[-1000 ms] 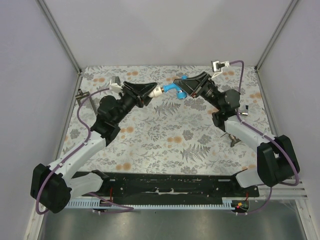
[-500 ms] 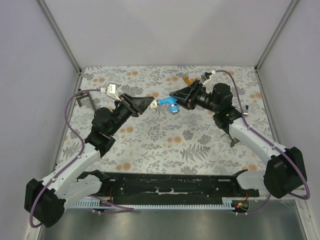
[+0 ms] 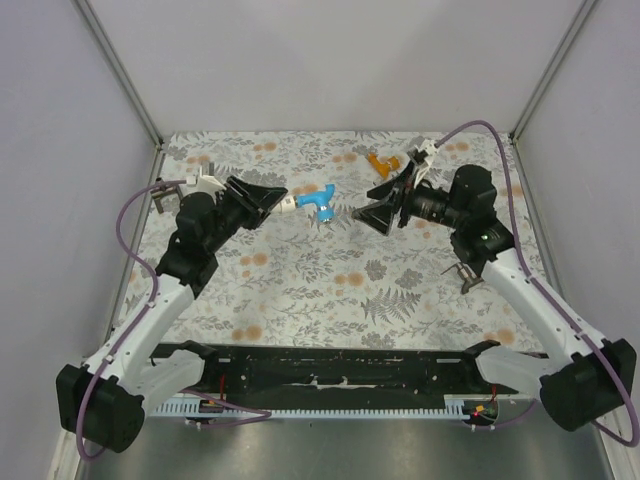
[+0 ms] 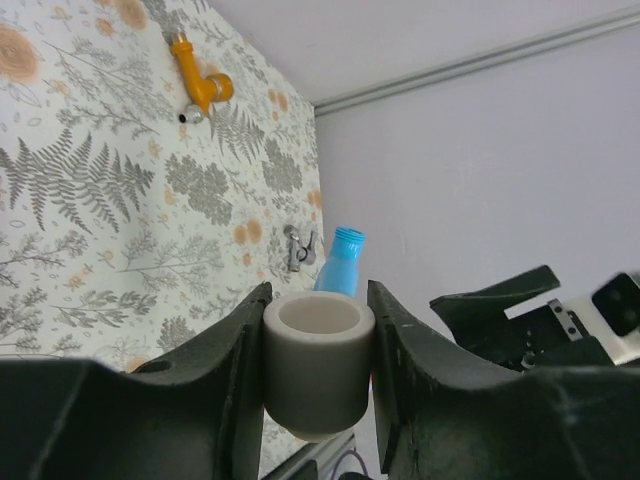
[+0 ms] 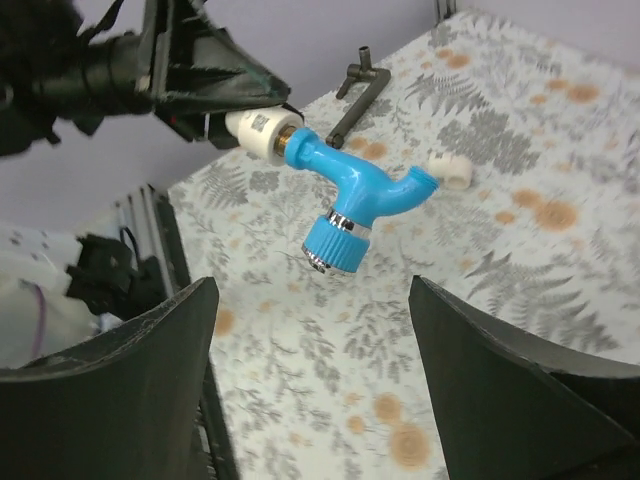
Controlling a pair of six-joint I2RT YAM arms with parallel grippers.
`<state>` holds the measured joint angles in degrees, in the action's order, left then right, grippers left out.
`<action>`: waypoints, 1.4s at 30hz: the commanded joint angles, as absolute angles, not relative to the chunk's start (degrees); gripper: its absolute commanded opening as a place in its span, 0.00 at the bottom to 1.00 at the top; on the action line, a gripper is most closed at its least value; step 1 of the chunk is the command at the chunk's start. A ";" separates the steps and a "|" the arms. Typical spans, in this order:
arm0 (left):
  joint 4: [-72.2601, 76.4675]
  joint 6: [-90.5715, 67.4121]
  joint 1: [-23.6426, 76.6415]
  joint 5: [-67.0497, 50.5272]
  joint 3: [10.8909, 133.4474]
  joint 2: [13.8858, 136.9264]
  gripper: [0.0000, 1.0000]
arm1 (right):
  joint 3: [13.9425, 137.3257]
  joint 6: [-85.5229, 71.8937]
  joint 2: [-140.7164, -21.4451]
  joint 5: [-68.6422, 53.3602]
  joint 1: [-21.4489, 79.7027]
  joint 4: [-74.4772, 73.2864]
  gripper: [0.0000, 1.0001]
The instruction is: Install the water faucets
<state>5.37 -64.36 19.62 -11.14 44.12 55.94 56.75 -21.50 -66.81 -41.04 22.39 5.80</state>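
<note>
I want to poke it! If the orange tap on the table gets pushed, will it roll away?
Probably not far: the orange tap is bent, with a knob sticking out, so it would likely slide or wobble. It looks like stiff, light plastic.

Bright, even light; soft shadows

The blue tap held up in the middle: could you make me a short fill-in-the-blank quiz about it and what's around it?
1. The left tool grips a white fitting; the faucet joined to it is coloured ___.
2. The right tool has its jaws ___, holding nothing.
3. The orange faucet lies on the table, touched by ___ tool.

Missing words: blue; open; neither
</note>
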 commanded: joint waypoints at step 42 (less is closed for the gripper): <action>1.84 -46.94 19.42 -17.13 54.31 52.38 0.02 | 50.00 -12.31 -72.33 -45.09 33.66 41.14 0.72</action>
<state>0.45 -55.72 19.35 -14.74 50.94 53.41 46.09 -12.49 -73.10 -45.43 33.28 40.27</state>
